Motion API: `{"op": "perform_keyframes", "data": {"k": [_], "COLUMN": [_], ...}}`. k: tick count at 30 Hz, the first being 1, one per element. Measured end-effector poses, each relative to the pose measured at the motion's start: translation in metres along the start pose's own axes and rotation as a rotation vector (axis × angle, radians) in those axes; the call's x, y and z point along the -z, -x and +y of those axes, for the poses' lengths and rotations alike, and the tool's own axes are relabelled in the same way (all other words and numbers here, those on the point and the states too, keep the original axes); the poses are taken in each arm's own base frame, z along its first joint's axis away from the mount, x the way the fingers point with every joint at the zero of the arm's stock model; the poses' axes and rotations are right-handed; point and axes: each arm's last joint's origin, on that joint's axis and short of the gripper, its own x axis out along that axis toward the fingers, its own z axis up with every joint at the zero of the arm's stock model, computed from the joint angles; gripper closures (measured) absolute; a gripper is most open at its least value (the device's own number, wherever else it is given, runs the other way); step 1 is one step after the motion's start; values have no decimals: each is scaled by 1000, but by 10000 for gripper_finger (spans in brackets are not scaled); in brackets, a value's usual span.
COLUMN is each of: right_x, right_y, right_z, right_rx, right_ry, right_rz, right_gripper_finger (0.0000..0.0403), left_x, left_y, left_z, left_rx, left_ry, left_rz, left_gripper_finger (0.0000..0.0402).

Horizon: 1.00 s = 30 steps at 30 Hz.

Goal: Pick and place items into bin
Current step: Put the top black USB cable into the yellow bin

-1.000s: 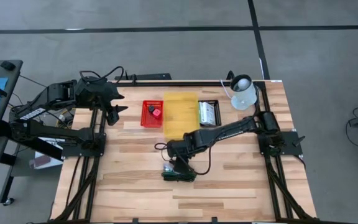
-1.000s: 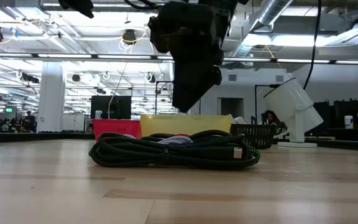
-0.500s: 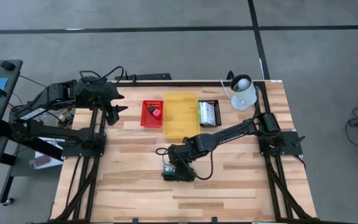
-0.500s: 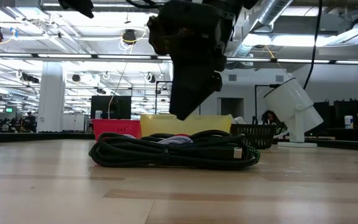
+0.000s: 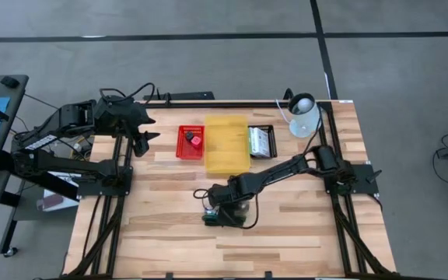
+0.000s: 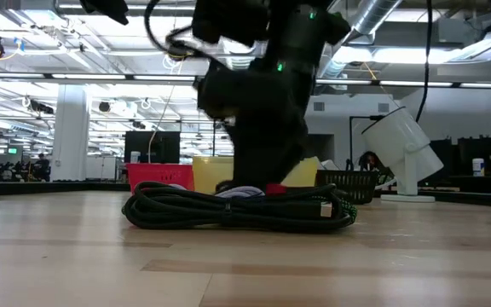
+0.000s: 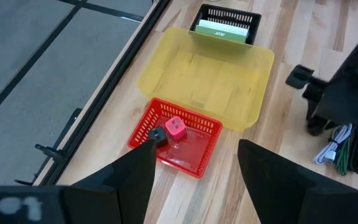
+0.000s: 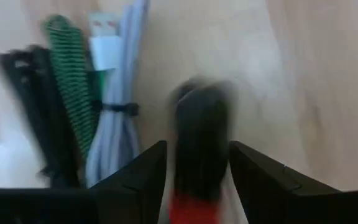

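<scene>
1. Grey concrete floor surrounded a light wooden-plank desk [image 5: 286,233] with dark arm mounts at its left and right edges.

2. Along the far edge sat a row of containers: a small red mesh basket [image 5: 190,143] holding a little red block [image 7: 177,128] and a dark piece, a translucent yellow plastic bin [image 5: 226,144] with nothing visible inside, and a black mesh basket [image 5: 261,141] with a green-and-white packet in it. A white jug-like lamp [image 5: 305,115] stood near the far right corner.

3. Out in the middle of the desk, well apart from the containers and towards the near edge, lay a bundle of coiled cables [image 6: 241,207], black, green-braided and pale grey, tied together.

4. From the table-level camera the bundle's long axis ran roughly parallel to the near edge.

5. The right gripper [image 8: 194,152] was directly over the bundle, low and close to it. Its fingers stood apart, and a dark object with a red end showed between them, too blurred to identify. Whether they were bearing on it could not be told.

6. In the right wrist camera the cable strands lay just beside that dark object, running the same way as the gripper's reach.

7. The left gripper [image 7: 191,177] waited, fingers spread and empty, above the far left corner near the red basket.

8. By my judgement the right arm was much the nearer to the bundle, and the yellow bin lay from it towards the far edge.
</scene>
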Motion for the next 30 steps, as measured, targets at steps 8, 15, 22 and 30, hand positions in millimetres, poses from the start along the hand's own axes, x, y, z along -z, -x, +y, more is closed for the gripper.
{"op": "perform_keyframes", "data": {"k": [8, 15, 22, 30], "right_x": [4, 3, -3, -21], "right_y": [-25, -14, 13, 59], "right_z": [-3, -3, -1, -7], "right_rx": [41, 79, 44, 27], "right_ry": [-53, -136, -180, -242], "right_rz": [47, -2, -67, -202], "right_gripper_finger": [256, 330, 375, 343], "left_x": [0, 1, 1, 1], "left_y": [0, 0, 0, 0], "left_z": [0, 0, 0, 0], "left_rx": [0, 0, 0, 0], "left_ry": [-1, -1, -1, -1], "left_rz": [5, 6, 7, 7], "left_gripper_finger": [182, 182, 182, 182]}}
